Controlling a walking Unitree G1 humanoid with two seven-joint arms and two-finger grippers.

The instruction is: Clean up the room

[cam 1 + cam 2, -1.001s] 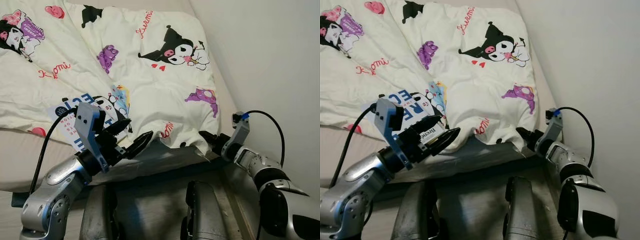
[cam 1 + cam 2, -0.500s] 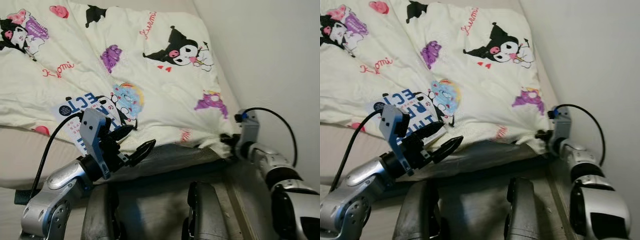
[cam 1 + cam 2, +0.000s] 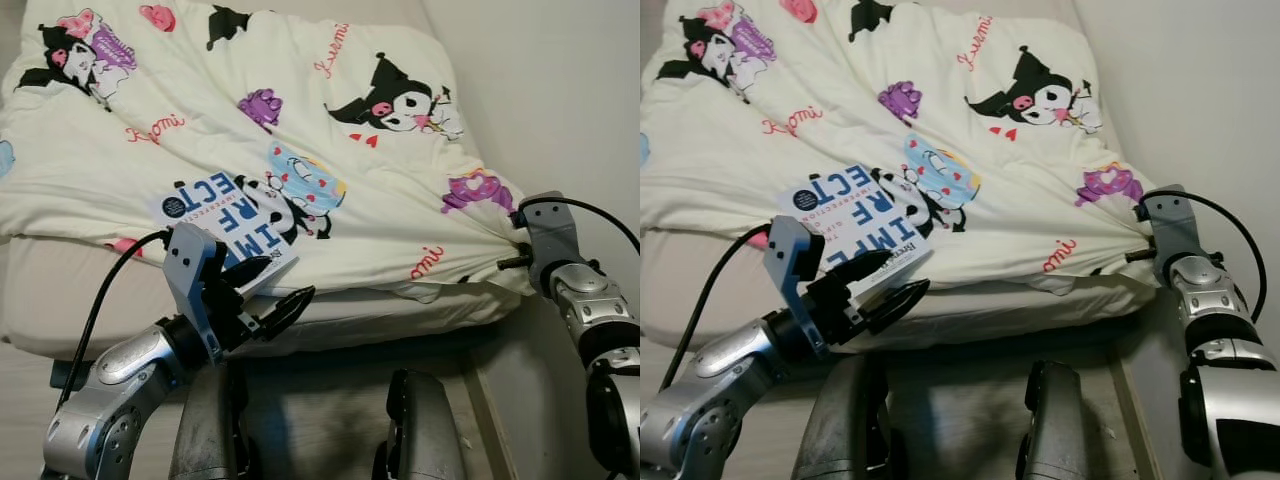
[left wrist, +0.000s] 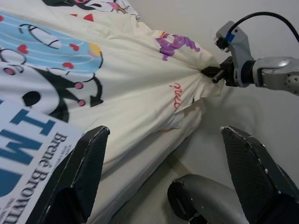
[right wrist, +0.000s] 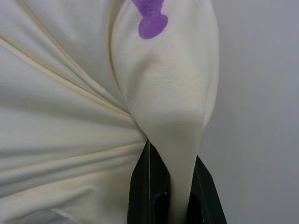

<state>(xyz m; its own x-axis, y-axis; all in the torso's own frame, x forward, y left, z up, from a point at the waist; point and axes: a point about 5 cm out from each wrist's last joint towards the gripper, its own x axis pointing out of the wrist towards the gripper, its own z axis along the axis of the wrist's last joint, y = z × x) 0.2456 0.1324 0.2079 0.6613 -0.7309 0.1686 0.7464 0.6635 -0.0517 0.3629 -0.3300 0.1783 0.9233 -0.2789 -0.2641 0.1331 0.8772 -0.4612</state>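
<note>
The duvet (image 3: 300,130) is cream, printed with black-hooded cartoon characters with pink touches, purple figures, a light blue roundel with red hearts, pink hearts and red script lettering. In the right wrist view its pinched corner shows plain cream folds with one purple blot. The book (image 3: 225,215) lying on it has a white cover with large blue capital letters, a dark blue round badge and small black text along one edge. The mattress (image 3: 60,300) beneath is pale beige. The wall (image 3: 560,90) is off-white. Both arms are silver with black joints; the left gripper (image 3: 278,288) has black textured fingers on a blue-grey bracket, and black cables run to each wrist.
</note>
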